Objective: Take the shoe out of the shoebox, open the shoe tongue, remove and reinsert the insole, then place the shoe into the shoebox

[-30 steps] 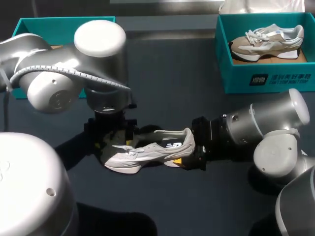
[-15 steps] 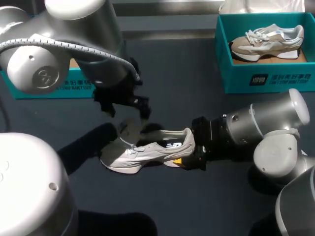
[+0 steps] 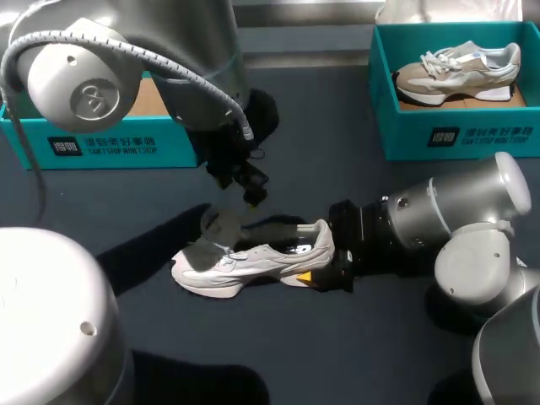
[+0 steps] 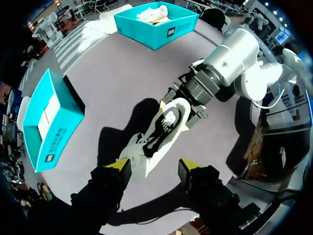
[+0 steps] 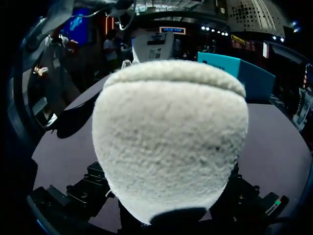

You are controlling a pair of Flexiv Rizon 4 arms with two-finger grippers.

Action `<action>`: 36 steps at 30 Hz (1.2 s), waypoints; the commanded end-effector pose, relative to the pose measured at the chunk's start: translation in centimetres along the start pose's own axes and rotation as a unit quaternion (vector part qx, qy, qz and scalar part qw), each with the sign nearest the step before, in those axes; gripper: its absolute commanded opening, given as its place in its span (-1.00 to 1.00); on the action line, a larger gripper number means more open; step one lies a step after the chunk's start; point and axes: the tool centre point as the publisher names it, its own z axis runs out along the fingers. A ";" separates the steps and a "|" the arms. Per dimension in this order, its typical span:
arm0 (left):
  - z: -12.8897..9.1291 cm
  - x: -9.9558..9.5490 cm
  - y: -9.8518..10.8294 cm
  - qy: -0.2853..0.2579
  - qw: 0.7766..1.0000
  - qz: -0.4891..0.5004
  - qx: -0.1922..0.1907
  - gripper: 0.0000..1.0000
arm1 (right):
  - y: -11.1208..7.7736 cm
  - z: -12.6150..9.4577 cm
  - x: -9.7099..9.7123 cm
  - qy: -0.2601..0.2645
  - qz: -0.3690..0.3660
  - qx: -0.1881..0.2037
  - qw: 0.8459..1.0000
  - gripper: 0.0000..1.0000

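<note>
- The left tool [image 3: 251, 187] has lifted off the shoe [image 3: 245, 261] and drawn back toward the left box [image 3: 101, 145]. It now hangs open above the toe, gripping nothing.
- The tongue [image 3: 221, 226] stands raised, so I judge the opening done and the insole next.
- The right tool [image 3: 325, 274] grips the heel, and the shoe lies on the table [image 3: 337, 169].
- The insole can be made out. The heel fills the right wrist view, and the left arm covers much of the box.

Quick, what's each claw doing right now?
Left claw: open, holding nothing.
Right claw: shut on the heel of the white fabric sneaker.
</note>
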 end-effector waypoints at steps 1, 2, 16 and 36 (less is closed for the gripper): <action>0.0 -0.3 -0.3 0.067 0.893 0.441 -0.057 -1.00 | 0.0 0.3 0.0 -0.001 0.000 0.002 1.000 -1.00; 0.0 -0.3 -0.3 0.067 0.893 0.441 -0.057 -1.00 | 0.0 0.3 0.0 -0.001 0.000 0.002 1.000 -1.00; 0.0 -0.3 -0.3 0.067 0.893 0.441 -0.057 -1.00 | 0.0 0.3 0.0 -0.001 0.000 0.002 1.000 -1.00; 11.5 2.0 -3.9 0.020 0.864 0.499 -0.064 -1.00 | 0.0 0.3 0.0 -0.001 0.000 0.002 1.000 -1.00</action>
